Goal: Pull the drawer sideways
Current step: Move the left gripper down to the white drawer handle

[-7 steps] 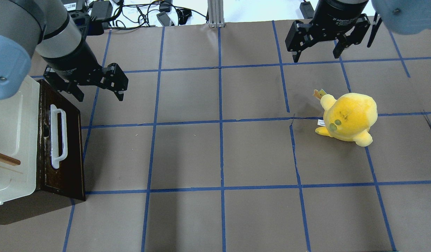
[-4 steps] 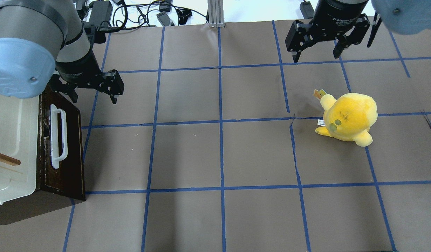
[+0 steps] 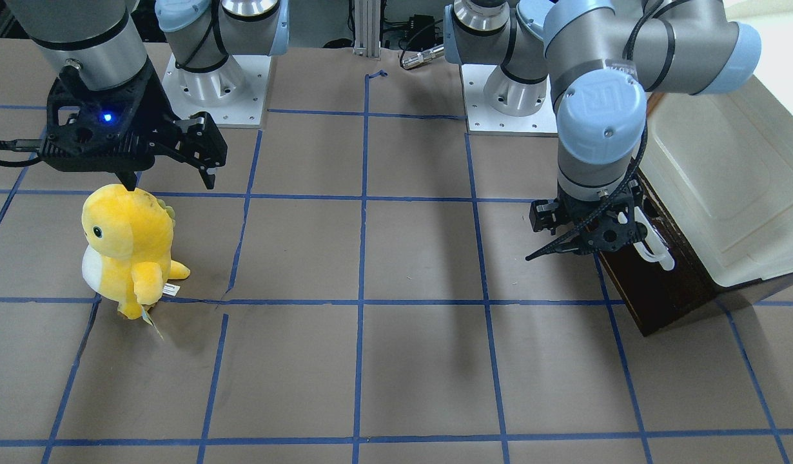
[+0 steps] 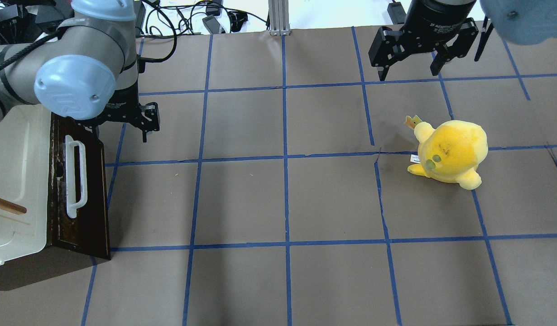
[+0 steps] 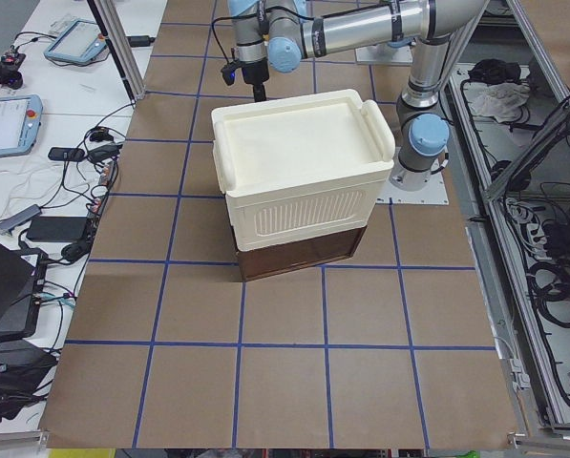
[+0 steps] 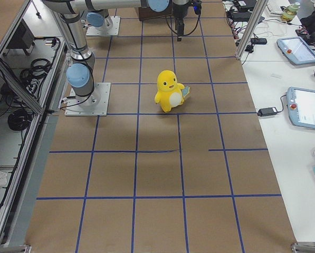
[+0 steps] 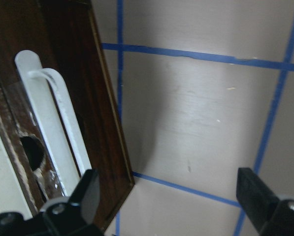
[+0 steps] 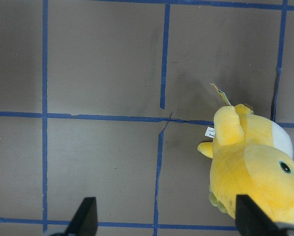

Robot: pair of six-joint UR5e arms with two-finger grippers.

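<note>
The drawer (image 4: 86,199) has a dark brown wooden front and sits at the table's left edge under a cream-white cabinet (image 4: 16,172). Its long white bar handle (image 4: 75,178) runs along the front. My left gripper (image 4: 121,132) is open and empty, high above the table beside the far end of the drawer front, just past the handle's end. The left wrist view shows the handle (image 7: 53,128) and drawer front (image 7: 105,113) by the left finger (image 7: 85,196). My right gripper (image 4: 410,70) hangs open and empty at the far right. The drawer also shows in the front-facing view (image 3: 657,290).
A yellow plush toy (image 4: 450,151) stands on the right half of the table, below my right gripper; it also shows in the right wrist view (image 8: 255,167). A small tan wooden handle (image 4: 7,206) lies on the cabinet top. Cables lie beyond the far edge.
My left arm has swung round and its gripper has turned and drawn in closer to the far end of the drawer front. The right arm and the plush toy have not moved.
</note>
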